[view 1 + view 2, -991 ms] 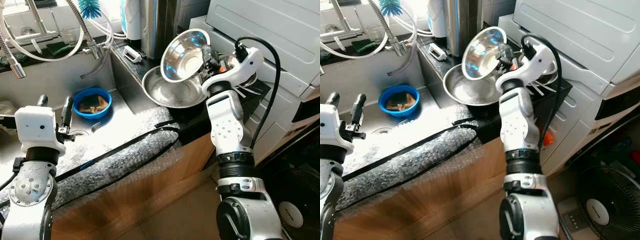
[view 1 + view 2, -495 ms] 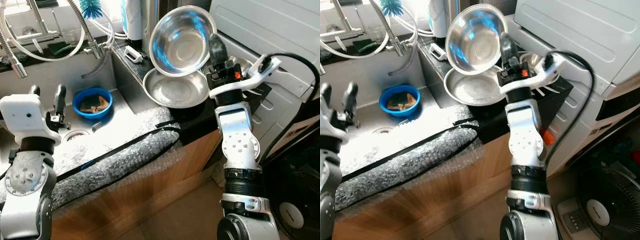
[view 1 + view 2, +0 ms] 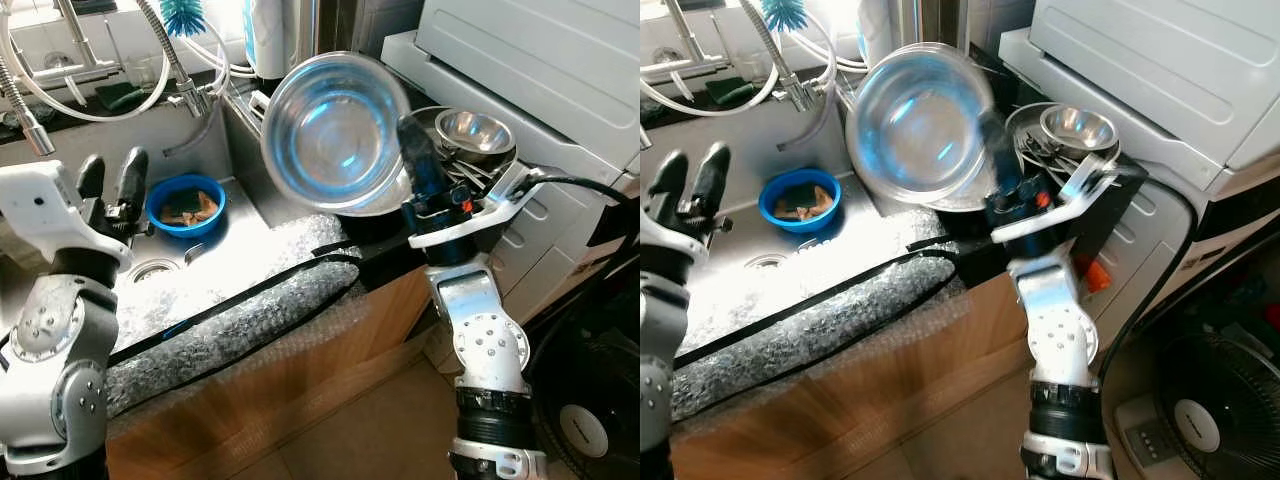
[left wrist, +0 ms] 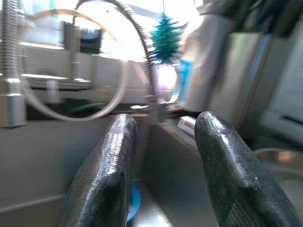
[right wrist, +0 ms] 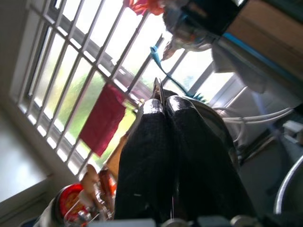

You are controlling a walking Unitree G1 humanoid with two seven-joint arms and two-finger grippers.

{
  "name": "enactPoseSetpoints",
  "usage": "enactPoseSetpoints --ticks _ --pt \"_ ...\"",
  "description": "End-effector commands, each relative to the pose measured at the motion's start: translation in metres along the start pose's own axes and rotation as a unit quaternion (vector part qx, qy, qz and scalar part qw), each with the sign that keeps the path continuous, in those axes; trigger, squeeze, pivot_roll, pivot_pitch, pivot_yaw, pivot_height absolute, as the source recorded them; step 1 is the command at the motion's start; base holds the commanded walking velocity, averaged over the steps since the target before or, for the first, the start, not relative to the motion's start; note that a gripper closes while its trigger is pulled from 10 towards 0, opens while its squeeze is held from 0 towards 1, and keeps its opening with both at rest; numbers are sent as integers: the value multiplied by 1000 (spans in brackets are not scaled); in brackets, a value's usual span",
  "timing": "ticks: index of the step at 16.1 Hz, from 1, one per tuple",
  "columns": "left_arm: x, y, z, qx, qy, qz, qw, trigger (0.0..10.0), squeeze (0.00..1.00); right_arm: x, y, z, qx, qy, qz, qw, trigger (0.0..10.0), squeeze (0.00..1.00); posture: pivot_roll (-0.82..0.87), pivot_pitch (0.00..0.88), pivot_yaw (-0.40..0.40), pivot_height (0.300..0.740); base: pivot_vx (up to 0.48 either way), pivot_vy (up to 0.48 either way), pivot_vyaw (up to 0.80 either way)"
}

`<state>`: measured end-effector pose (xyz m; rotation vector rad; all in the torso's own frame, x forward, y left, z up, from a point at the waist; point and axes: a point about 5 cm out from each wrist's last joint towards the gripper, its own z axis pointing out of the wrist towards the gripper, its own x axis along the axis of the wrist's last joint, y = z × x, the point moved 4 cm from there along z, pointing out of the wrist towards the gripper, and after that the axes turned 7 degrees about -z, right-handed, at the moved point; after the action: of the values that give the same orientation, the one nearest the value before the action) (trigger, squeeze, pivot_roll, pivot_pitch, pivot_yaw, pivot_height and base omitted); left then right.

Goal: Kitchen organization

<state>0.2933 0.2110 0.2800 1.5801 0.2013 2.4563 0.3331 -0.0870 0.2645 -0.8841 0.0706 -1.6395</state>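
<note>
- Right gripper (image 3: 415, 150) is pinching a steel bowl (image 3: 335, 130) by its rim, holding it tilted in the air above the counter beside the sink (image 3: 225, 225).
- Left gripper (image 3: 110, 180) is hovering over the sink, fingers apart, gripping nothing.
- No writing is legible.

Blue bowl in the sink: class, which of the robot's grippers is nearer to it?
Left. The left gripper hovers open just beside the blue bowl; the right gripper is off over the counter, holding a steel bowl.
</note>
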Motion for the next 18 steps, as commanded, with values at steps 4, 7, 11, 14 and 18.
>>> enactPoseSetpoints --ticks 4,7,11,14,18 --pt "12 24 2 -72 5 -36 997 10000 0 5 -15 -3 37 -2 -2 999 10000 0 103 112 -28 740 0 0 0" --pt "10 34 1 -100 -4 -69 993 10000 1000 4 -15 -7 36 -9 -4 999 10000 0 104 110 -29 740 0 0 0" --pt "-3 57 -9 -160 -50 -106 980 10000 1000 -1 -19 -7 44 -20 -2 999 10000 0 104 99 -29 740 0 0 0" --pt "-6 60 -11 -167 -58 -106 979 10000 0 -2 -21 -8 49 -25 -1 998 10000 0 104 93 -30 740 0 0 0" --pt "-10 65 -13 -179 -69 -106 976 10000 0 -6 -23 -9 57 -34 -1 998 10000 0 104 93 -30 740 0 0 0"
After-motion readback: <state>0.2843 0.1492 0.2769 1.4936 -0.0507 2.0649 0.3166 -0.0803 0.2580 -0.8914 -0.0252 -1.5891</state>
